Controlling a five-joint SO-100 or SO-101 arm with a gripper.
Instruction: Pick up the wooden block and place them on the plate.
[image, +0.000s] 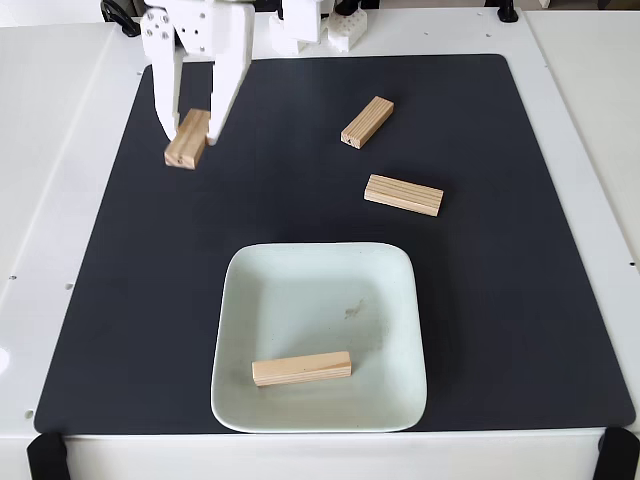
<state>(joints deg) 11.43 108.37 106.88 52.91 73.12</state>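
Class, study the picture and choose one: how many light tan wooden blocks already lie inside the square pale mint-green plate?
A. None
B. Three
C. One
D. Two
C: a single light tan wooden block lies near the front of the square pale mint-green plate, while two others rest on the black mat and a third is held above it between the fingers of the white hand.

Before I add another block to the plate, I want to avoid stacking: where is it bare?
The plate is bare across its upper half and right side; one wooden block lies along its lower edge. The black mat is open left and right of the plate. It is crowded top left, where the tool straddles a block.
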